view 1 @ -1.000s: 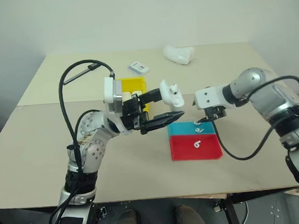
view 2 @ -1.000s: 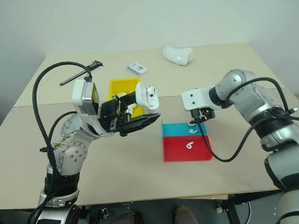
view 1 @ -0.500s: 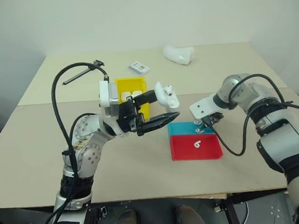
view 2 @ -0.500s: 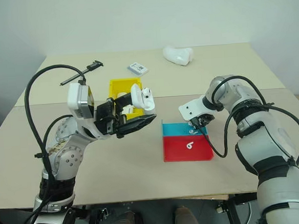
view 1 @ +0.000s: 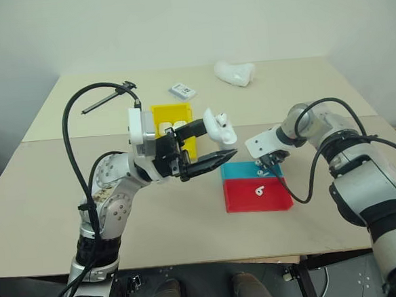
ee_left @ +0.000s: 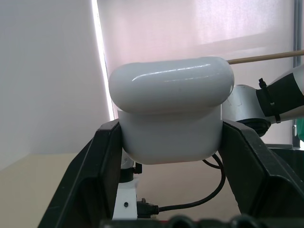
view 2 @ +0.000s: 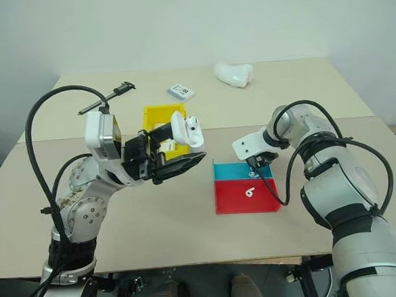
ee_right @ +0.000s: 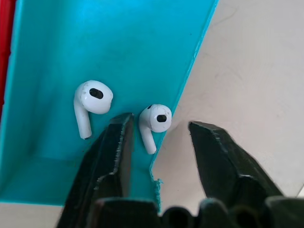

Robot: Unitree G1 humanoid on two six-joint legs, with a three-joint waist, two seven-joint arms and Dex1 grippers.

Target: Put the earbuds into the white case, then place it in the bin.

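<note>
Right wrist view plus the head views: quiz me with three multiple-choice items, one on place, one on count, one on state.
1. Where is the white case?
A) in the yellow bin
B) held up by the left gripper
C) on the table
2. How many earbuds lie in the teal compartment?
A) none
B) two
C) four
3. The right gripper is:
A) open astride one earbud
B) shut on the case
C) shut on a cable
Key: B, it is clamped between the fingers; B, two white buds on teal; A, a finger on either side.
</note>
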